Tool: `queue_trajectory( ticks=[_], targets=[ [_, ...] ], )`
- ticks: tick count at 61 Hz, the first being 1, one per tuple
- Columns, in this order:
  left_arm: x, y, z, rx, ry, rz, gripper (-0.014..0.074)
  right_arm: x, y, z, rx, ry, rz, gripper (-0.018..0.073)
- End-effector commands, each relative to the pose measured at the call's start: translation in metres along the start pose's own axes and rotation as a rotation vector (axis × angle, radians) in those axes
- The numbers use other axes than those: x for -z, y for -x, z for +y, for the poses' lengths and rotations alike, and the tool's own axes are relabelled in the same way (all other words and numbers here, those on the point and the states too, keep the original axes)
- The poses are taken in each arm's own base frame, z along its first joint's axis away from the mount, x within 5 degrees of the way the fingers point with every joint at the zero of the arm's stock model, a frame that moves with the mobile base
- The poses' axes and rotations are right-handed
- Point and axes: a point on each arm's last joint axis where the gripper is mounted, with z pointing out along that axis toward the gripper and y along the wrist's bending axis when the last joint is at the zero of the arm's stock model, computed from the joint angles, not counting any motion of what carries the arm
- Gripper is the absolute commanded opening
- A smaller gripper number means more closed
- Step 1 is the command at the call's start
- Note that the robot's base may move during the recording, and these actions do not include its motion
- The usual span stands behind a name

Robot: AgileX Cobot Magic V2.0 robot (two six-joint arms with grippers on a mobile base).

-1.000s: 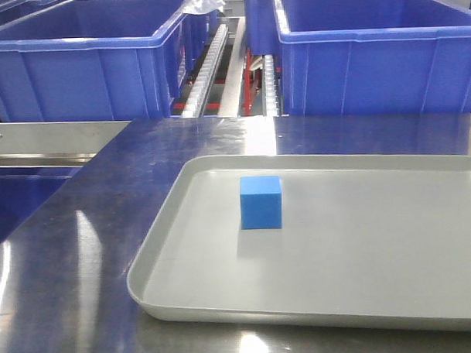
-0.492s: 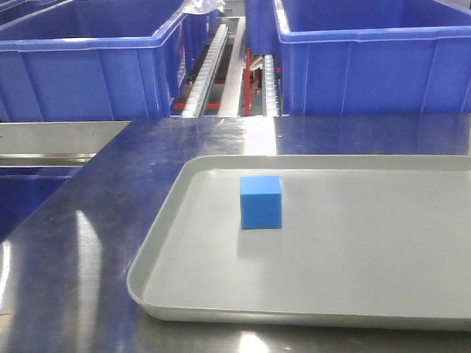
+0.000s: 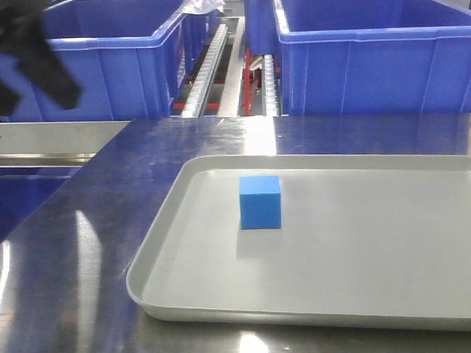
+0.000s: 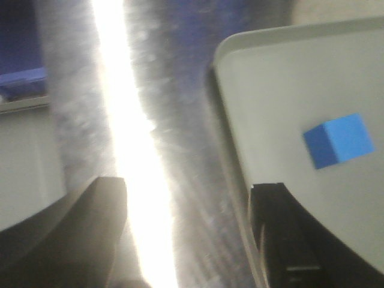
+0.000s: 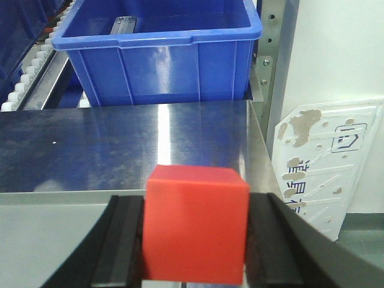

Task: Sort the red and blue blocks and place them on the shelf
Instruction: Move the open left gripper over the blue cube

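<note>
Front view: blue block sits flat on the tray, toward its far-left corner but clear of both rims. Nothing touches it. The tray lies on the steel tabletop, with the shelf behind the tabletop's far edge, where two big blue bins flank the white rollers.

Left gripper is a dark, blurred shape above the tabletop's far-left corner, in front of the left-hand bin. Its own camera settles the jaws: left gripper is spread wide with nothing between the fingers, only bare steel and glare below. The blue block shows off to the right, inside the tray's left rim — well apart from the fingers.

Right wrist view: right gripper pinches the red block squarely by two opposite faces, lifted clear of the surface. Ahead lie the tabletop and one blue bin just past its far edge. This arm is outside the front camera's frame.

Judgement: red is picked and in carry, while blue is not yet grasped, so the sort is about half begun.

Next for the right arm: travel forward over the far edge, clear the bin's rim with height to spare, then release inside. Next for the left arm: swing right over the tray's left rim, square the spread jaws to the blue block's flat sides and descend — the cube is small, so centring matters.
</note>
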Motion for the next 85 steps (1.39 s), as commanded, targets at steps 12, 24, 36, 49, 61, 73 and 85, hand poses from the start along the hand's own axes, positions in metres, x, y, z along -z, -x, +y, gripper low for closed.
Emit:
queue_trajectory(
  ticks=[12, 24, 36, 49, 61, 73, 85],
  targets=[
    [-0.014, 0.029, -0.034, -0.015, -0.087, -0.063, 0.05, 0.003, 0.018, 0.002, 0.016, 0.012, -0.124, 0.0049],
    [-0.034, 0.026, -0.054, -0.018, -0.122, -0.039, 0.0499, 0.003, 0.018, 0.002, 0.016, 0.012, -0.124, 0.0049],
    [-0.043, 0.024, -0.072, 0.0, -0.161, -0.065, 0.0499, 0.003, 0.018, 0.002, 0.016, 0.012, -0.124, 0.0049],
    [-0.055, 0.019, -0.082, 0.02, -0.174, -0.043, 0.0499, 0.003, 0.018, 0.002, 0.016, 0.012, -0.124, 0.0049],
    [-0.065, 0.016, -0.094, 0.016, -0.193, -0.034, 0.0499, 0.003, 0.018, 0.002, 0.016, 0.012, -0.124, 0.0049],
    [-0.074, 0.023, -0.109, 0.016, -0.215, -0.032, 0.0487, 0.003, 0.018, 0.002, 0.016, 0.012, -0.124, 0.0049],
    [-0.084, 0.022, -0.12, 0.014, -0.224, -0.002, 0.0481, 0.003, 0.018, 0.002, 0.016, 0.012, -0.124, 0.0049]
  ],
)
